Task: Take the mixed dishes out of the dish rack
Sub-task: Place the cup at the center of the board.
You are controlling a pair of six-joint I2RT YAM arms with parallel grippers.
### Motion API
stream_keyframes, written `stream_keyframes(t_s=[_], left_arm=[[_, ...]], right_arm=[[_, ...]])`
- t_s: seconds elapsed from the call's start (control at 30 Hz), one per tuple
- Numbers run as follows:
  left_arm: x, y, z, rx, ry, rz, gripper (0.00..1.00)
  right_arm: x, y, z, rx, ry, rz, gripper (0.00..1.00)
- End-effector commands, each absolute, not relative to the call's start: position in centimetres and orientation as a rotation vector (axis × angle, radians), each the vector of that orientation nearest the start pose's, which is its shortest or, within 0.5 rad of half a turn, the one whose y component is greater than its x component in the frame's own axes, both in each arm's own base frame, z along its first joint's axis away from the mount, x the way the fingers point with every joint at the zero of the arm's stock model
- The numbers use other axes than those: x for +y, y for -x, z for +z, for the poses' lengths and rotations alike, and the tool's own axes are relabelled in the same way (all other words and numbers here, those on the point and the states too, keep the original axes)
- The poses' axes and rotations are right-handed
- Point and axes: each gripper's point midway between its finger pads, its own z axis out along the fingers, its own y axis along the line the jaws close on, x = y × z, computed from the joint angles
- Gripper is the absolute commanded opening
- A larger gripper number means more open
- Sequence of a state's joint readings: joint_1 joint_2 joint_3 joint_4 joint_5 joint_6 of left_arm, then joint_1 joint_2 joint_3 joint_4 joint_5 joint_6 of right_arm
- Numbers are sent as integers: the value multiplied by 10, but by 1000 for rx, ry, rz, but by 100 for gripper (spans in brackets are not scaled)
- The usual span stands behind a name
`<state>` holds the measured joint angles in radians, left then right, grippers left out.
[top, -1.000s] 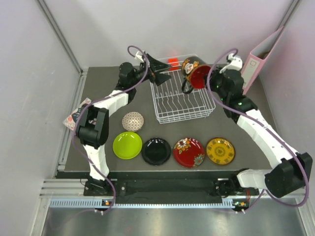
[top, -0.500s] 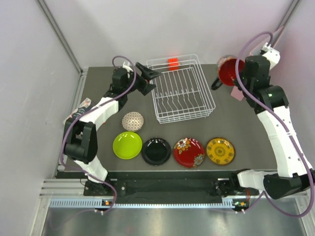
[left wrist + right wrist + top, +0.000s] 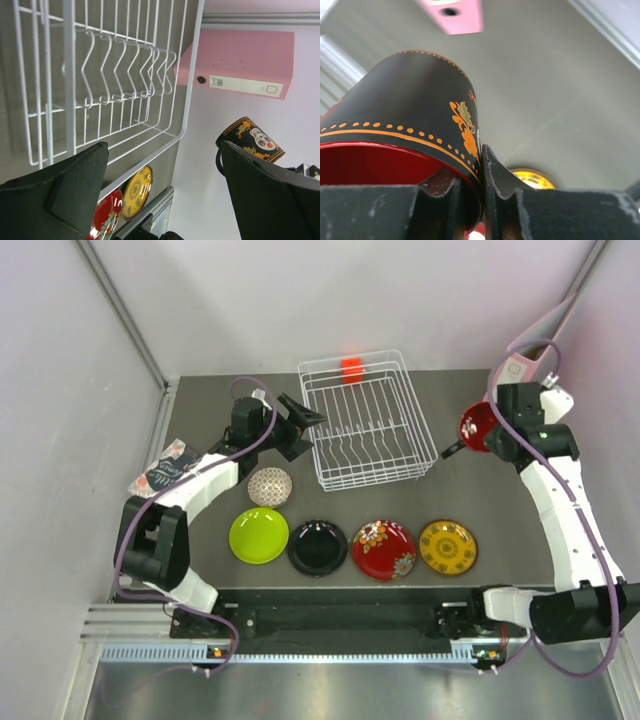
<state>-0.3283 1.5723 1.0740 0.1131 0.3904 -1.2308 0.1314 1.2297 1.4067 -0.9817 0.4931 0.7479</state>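
Right gripper (image 3: 492,432) is clamped tight on the mug (image 3: 475,427), one finger inside the red interior and one on the dark painted outside, pinching the wall at the rim. The mug is tipped over with its red mouth showing from above, off to the right of the dish rack (image 3: 375,477) and apart from it; it is held clear of the table. Over on the left, the left gripper (image 3: 300,418) has its jaws spread wide with nothing between them, just beside the rack's left wall and pointing across it. The white wire rack sits far centre with bare dividers. Near it, in a row from left to right, are the lime green plate (image 3: 259,535), black plate (image 3: 317,547), red floral plate (image 3: 384,549) and yellow plate (image 3: 447,547), with the beige bowl (image 3: 270,486) between the green plate and the rack. A pink binder (image 3: 240,55) leans far right and a patterned booklet (image 3: 163,468) lies at the left edge. The table (image 3: 480,495) is dark grey, with pale walls around it.
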Motion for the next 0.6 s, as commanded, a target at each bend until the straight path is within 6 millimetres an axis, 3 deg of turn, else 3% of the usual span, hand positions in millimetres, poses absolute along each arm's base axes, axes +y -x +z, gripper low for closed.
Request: stream_keyframes(t_s=[0.0, 0.1, 0.37, 0.57], left_arm=[[-239, -396, 224, 2108, 676, -1281, 99], [-235, -395, 225, 2099, 687, -1265, 99], [-249, -381, 213, 2175, 668, -1332, 99], [-251, -377, 201, 2207, 666, -1313, 99]], right_arm=[[-47, -326, 295, 1887, -1034, -44, 0], [-63, -328, 260, 1963, -1100, -71, 0], [-58, -344, 178, 2142, -1122, -84, 0], [-61, -359, 155, 2183, -1116, -111, 0]])
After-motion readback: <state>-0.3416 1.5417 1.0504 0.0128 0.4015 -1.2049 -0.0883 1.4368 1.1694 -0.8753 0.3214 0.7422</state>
